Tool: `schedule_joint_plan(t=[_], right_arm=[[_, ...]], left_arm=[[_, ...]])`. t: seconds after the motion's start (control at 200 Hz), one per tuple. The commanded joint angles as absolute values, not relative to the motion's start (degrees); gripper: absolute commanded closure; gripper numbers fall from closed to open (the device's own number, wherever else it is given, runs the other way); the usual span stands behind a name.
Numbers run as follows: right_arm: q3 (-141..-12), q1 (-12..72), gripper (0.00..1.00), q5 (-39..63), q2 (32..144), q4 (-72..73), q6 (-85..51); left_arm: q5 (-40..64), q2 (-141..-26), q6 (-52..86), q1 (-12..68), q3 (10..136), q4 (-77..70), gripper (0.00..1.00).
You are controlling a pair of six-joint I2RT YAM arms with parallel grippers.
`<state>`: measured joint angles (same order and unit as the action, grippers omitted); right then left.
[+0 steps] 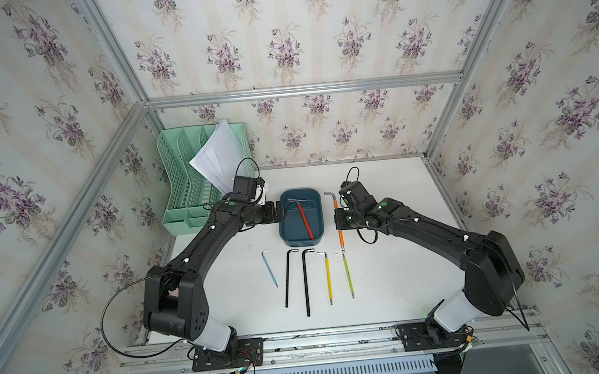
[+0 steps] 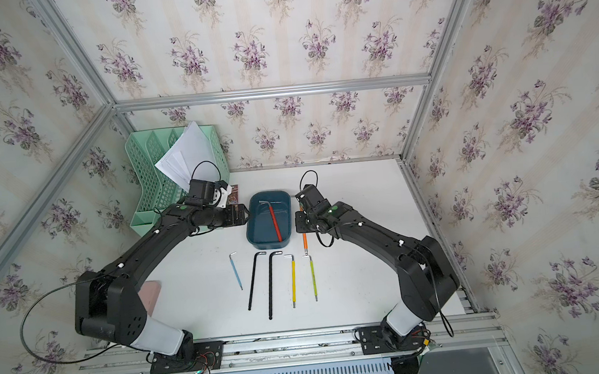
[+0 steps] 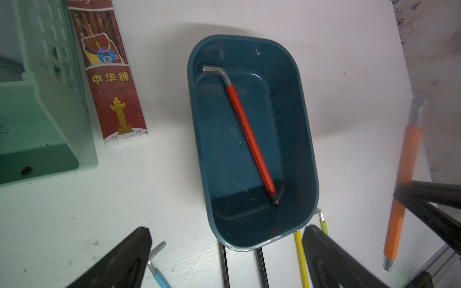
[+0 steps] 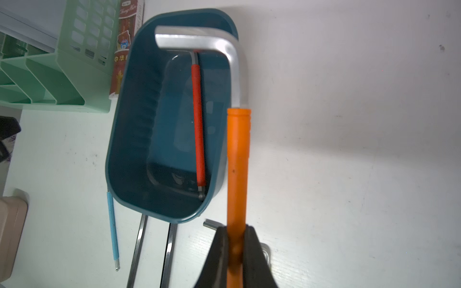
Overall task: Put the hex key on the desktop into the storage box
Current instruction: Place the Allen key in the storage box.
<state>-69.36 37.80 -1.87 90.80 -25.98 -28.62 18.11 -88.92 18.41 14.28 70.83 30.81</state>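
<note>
Carry step: we see the right gripper (image 4: 234,240) clamped on the orange hex key (image 4: 238,159), which has a smooth plastic sleeve and a bare steel L-bend. It sits just beside the storage box (image 4: 129,139), seemingly off the white desktop (image 4: 349,174). Next we need it over the glossy, round-cornered tub, then released. The left gripper (image 3: 227,230) has jaws apart, empty. The red hex key (image 3: 249,134) lies inside.

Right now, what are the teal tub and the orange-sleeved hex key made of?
The storage box: likely moulded plastic, glossy; highlights on rounded walls. The orange hex key: bare end looks like steel, satin grey sheen; sleeve probably matte plastic or rubber.
</note>
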Motion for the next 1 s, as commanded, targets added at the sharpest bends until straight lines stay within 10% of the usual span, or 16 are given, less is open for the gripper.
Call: schedule_joint_plan(t=[0.0,0.994], right_arm=[[-71.4,37.8,1.00,-0.6,91.5,-25.6,-27.8],[-95.2,37.8,1.00,7.2,110.9,-29.4,-24.0]], left_arm=[[16.7,-88.8,18.1,14.2,73.4,32.8,0.01],[24.6,-90.9,21.3,5.0,83.4,42.4,0.01]])
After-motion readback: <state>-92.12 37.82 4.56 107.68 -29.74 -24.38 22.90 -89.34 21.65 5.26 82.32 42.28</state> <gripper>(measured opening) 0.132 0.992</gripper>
